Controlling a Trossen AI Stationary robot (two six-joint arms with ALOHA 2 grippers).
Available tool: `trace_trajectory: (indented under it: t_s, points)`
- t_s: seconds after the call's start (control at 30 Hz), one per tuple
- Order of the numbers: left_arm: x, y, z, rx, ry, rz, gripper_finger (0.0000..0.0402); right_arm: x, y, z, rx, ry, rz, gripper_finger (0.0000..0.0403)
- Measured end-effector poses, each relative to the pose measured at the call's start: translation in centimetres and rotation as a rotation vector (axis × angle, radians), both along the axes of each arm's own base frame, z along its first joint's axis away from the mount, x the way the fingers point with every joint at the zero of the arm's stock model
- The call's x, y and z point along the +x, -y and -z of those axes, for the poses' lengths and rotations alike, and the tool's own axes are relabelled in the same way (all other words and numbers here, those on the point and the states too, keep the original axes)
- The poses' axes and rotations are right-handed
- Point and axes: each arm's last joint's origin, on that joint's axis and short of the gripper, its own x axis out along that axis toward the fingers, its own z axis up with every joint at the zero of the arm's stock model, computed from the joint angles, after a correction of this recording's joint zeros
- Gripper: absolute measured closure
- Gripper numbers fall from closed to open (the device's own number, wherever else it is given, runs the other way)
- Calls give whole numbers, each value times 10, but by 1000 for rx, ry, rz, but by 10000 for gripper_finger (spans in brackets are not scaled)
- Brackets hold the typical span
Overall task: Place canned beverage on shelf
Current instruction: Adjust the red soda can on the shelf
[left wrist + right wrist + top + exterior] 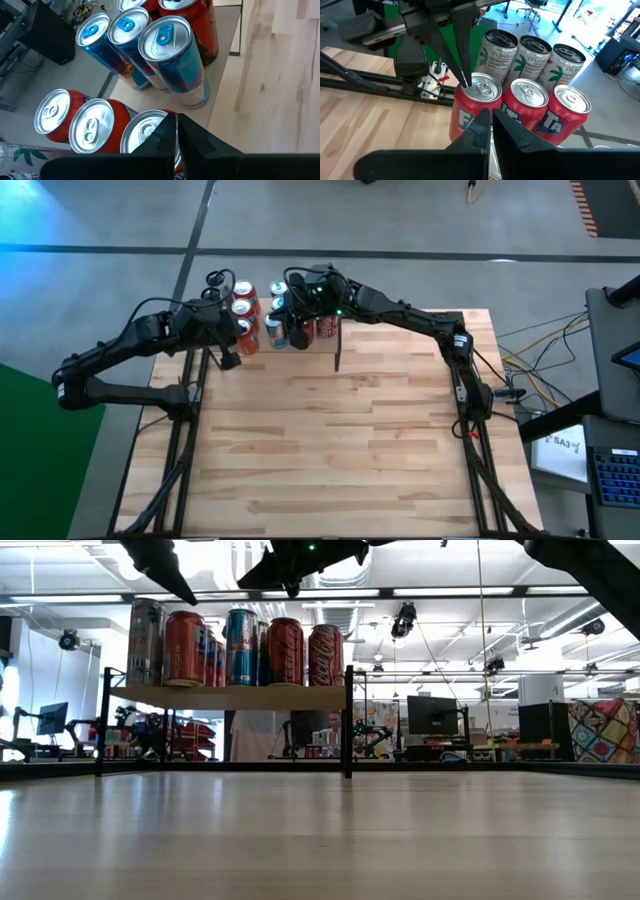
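Hovering over a packed shelf point(230, 696), both grippers pinched tight and holding nothing.
Cans point(184, 648) crowd the shelf at the table's point(340, 450) far edge, red ones and blue ones point(172, 55) standing upright in rows; the left gripper point(465, 80) hangs right above a red can point(479, 92) at the shelf's left end, the right gripper point(491, 122) over the middle.

Cans point(170, 55): glossy printed metal with bright brushed-silver lids. Shelf point(235, 696): pale, smooth matt wooden board on thin black metal uprights point(348, 720). Table point(340, 450): butcher-block wood, satin sheen. Left gripper point(176, 131) and right gripper point(490, 127) fingers appeared matt black
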Motion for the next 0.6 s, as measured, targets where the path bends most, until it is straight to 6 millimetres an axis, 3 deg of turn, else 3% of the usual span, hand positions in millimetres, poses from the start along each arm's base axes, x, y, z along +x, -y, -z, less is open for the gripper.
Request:
trace_trajectory:
  t_s: [0.6]
  points:
    - [3,-3,8,28,-84,-36,402,0,0,1,3,-14,-1,394]
